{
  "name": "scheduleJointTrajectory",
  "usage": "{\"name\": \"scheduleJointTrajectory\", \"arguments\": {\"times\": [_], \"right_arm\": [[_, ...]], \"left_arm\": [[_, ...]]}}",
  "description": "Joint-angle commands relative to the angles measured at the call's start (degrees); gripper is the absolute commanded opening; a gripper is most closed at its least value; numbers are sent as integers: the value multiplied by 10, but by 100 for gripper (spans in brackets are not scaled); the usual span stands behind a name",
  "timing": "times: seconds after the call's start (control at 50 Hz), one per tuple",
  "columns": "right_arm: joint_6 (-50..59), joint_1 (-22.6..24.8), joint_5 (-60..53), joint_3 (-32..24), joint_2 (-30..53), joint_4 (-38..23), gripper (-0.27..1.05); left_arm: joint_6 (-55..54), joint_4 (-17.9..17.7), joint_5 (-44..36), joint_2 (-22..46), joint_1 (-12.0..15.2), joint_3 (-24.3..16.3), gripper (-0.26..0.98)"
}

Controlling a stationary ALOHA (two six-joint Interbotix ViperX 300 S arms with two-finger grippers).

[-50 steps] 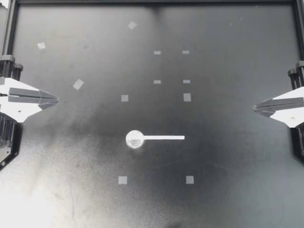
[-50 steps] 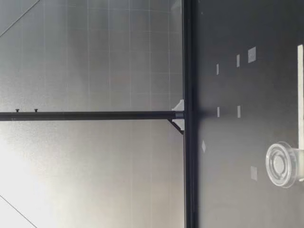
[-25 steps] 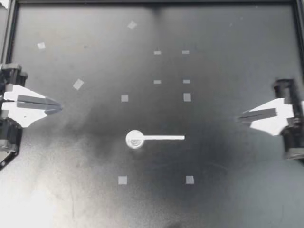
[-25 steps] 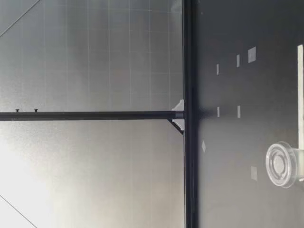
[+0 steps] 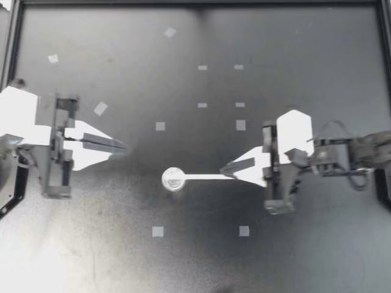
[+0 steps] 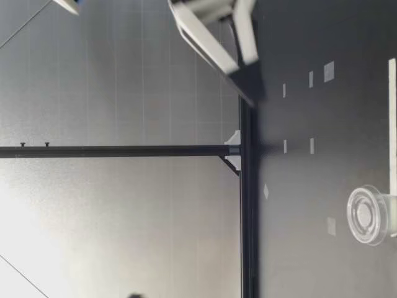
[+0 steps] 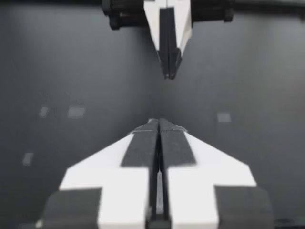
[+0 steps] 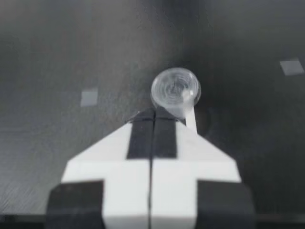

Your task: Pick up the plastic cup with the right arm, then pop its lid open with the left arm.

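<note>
A small clear round cup (image 5: pixel 173 179) lies on the black table (image 5: pixel 305 256) with a white strip (image 5: pixel 204 177) running from it toward my right arm. My right gripper (image 5: pixel 223 169) is shut and holds nothing, its tip over the strip's far end. In the right wrist view the right gripper (image 8: pixel 155 112) points at the cup (image 8: pixel 175 90), with the strip (image 8: pixel 190 119) beside its tip. My left gripper (image 5: pixel 125 147) is shut and holds nothing, a short way from the cup on the opposite side. In the left wrist view the left gripper (image 7: pixel 158 122) faces my right gripper (image 7: pixel 168 72).
Several small grey tape squares (image 5: pixel 160 126) dot the table. A black frame (image 5: pixel 195 3) rims it at the back and sides. In the low view the cup (image 6: pixel 366 215) and strip (image 6: pixel 392 124) lie near the camera, and my right gripper (image 6: pixel 247 87) hangs blurred above the table.
Both arms have swung in from the table's sides toward the middle. My right gripper came over the strip's end, and the left one moved toward the cup. Both stayed shut.
</note>
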Motion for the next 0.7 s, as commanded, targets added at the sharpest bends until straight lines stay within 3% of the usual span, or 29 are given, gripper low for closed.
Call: {"name": "scheduleJointTrajectory", "arguments": {"times": [0.0,0.4,0.68], "right_arm": [[2,-2,-22,-22,25,-1,3],[4,-1,-21,-61,102,-1,50],[15,-1,-13,-100,157,-1,57]], "left_arm": [[-2,-2,-1,18,-2,-15,-2],[-16,-2,-6,185,-1,-51,-1],[-10,2,-3,272,-4,-88,-1]]}}
